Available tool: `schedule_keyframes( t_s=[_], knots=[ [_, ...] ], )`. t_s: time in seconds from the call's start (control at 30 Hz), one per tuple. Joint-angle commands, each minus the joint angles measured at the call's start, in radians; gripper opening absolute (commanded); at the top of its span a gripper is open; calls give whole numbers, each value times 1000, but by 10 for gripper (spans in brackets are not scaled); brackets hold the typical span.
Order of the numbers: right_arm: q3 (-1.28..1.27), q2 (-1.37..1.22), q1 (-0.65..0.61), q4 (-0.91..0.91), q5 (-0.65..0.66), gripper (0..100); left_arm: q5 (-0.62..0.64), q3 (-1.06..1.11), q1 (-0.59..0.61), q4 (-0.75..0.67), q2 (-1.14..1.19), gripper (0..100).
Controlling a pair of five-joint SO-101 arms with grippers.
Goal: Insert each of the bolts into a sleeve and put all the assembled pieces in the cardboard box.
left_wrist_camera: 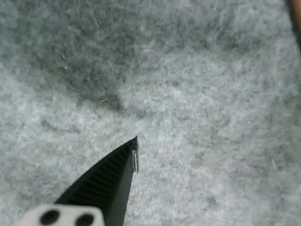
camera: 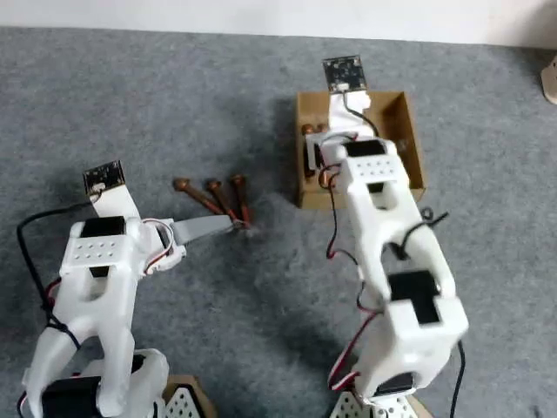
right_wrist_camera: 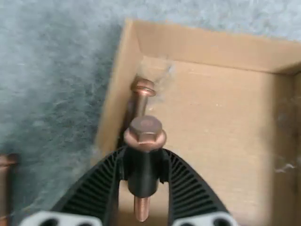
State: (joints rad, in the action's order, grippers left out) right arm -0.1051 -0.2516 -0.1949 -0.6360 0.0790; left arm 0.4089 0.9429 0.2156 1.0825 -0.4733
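Observation:
My right gripper (right_wrist_camera: 143,160) is shut on a black sleeve (right_wrist_camera: 142,176) with a copper bolt (right_wrist_camera: 145,133) through it, held over the cardboard box (camera: 416,148) near its left wall. Another assembled piece (right_wrist_camera: 141,94) lies on the box floor (right_wrist_camera: 211,132) by that wall. Three copper bolts (camera: 218,196) lie fanned out on the grey carpet left of the box. My left gripper (camera: 233,225) is open with nothing in it, and its tip (left_wrist_camera: 135,143) sits low over the carpet right beside the bolts' near ends.
A grey carpet (camera: 174,96) covers the whole table. One loose bolt (right_wrist_camera: 5,188) shows on the carpet outside the box's left wall. The right arm's body covers much of the box in the high view.

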Motion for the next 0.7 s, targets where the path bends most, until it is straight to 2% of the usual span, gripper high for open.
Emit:
schedule_keyframes(
  t_s=[0.0,0.07,0.13,0.27,0.43,0.67],
  knots=[
    [114,-38,12,2,-9,49,9,-4,2,-14,-24,698],
    [119,-38,12,-4,-20,140,9,-4,2,-14,-24,698],
    [122,-12,12,-58,-80,191,9,-4,2,-14,-24,698],
    [124,107,13,-275,-98,187,9,-4,2,-14,-24,698],
    [93,272,36,-420,-92,187,8,-2,2,-14,-24,698],
    [41,377,150,-615,64,187,8,-2,2,-14,-24,698]
  ],
)
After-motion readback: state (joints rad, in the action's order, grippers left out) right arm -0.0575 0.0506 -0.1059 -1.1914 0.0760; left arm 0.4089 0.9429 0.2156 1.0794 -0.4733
